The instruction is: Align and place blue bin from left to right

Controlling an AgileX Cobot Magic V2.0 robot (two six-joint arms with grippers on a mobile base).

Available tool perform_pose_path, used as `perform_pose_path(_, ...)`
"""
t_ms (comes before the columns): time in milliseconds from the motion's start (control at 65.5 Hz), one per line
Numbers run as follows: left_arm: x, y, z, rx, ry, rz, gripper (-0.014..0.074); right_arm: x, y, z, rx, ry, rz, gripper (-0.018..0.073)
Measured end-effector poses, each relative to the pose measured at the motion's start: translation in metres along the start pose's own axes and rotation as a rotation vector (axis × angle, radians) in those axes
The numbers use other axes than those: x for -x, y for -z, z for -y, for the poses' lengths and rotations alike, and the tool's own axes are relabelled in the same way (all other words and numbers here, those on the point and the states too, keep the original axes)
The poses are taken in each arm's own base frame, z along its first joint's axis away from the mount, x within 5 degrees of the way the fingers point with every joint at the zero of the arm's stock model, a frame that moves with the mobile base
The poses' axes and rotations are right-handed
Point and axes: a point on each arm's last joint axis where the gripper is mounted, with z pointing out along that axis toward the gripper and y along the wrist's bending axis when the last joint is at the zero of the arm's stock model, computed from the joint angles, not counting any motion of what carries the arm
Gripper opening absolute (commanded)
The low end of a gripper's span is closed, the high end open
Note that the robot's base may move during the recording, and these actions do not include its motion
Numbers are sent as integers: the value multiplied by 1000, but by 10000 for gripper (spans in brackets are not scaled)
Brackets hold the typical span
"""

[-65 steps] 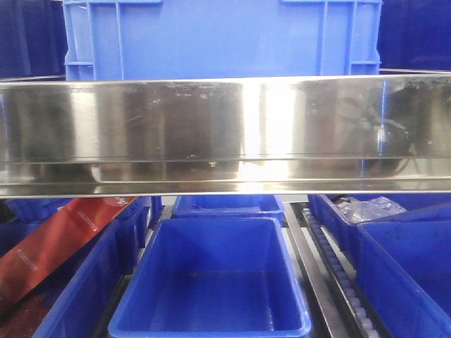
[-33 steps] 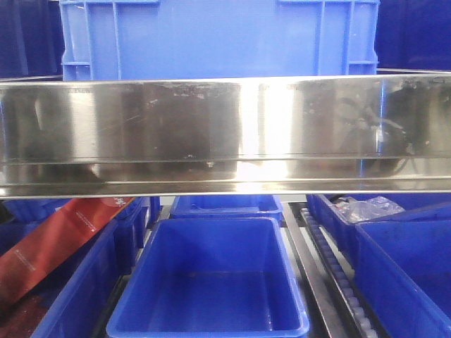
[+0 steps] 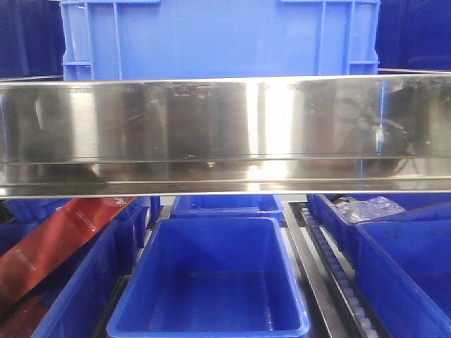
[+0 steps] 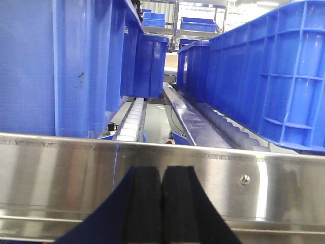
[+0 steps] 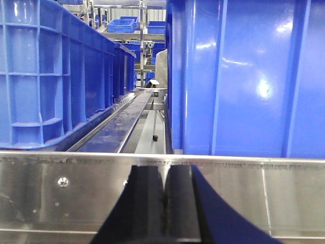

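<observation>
The blue bin stands on the upper shelf level behind a shiny steel rail, centred in the front view, with ribbed ledges at both upper corners. Neither gripper shows in that view. In the left wrist view the bin's side fills the left, beyond the rail. My left gripper is shut in front of that rail with nothing between its pads. In the right wrist view the bin's other side fills the right. My right gripper is shut before the rail, holding nothing.
Neighbouring blue crates flank the bin: one on the right, one on the left, with a roller track between. Below the rail sit smaller blue tubs, a red package and a clear plastic bag.
The blue bin sits a few pixels farther left in the front view than about two seconds ago. Nothing visibly differs over the last half second.
</observation>
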Motion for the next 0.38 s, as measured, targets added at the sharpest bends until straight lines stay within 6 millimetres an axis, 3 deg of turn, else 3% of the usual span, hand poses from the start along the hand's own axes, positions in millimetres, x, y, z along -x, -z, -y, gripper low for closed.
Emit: perform_pose_path(382, 0, 0, 0, 0, 0, 0, -111, 0, 0, 0, 0, 0, 0, -79)
